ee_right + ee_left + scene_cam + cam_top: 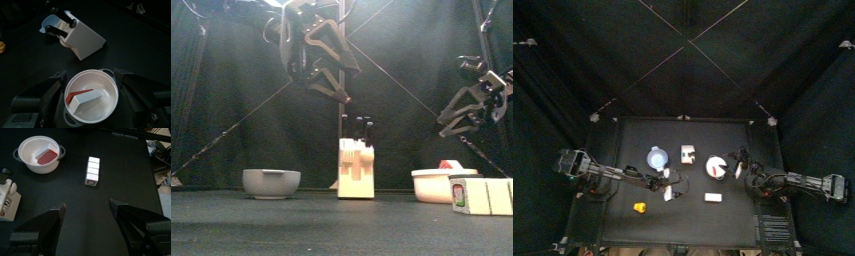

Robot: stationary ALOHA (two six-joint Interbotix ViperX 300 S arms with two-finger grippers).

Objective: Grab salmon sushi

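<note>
The salmon sushi (83, 98), a red-and-white piece, lies in a white pot (103, 109). My right gripper (90, 78) hangs just above the pot, jaws wide open with nothing between them. The front view shows the right gripper (470, 102) up over the pot (442, 184). In the left wrist view the same sushi (45, 155) sits in the pot (29, 152), well ahead of my left gripper (87, 211), which is open and empty. The left gripper (318, 52) hangs high over the table's middle.
A white knife block (85, 40) stands beside the pot, with a grey-blue bowl (52, 22) behind it. A white segmented box (93, 170) lies on the table in front of the left gripper. An orange piece (640, 207) sits near the front left.
</note>
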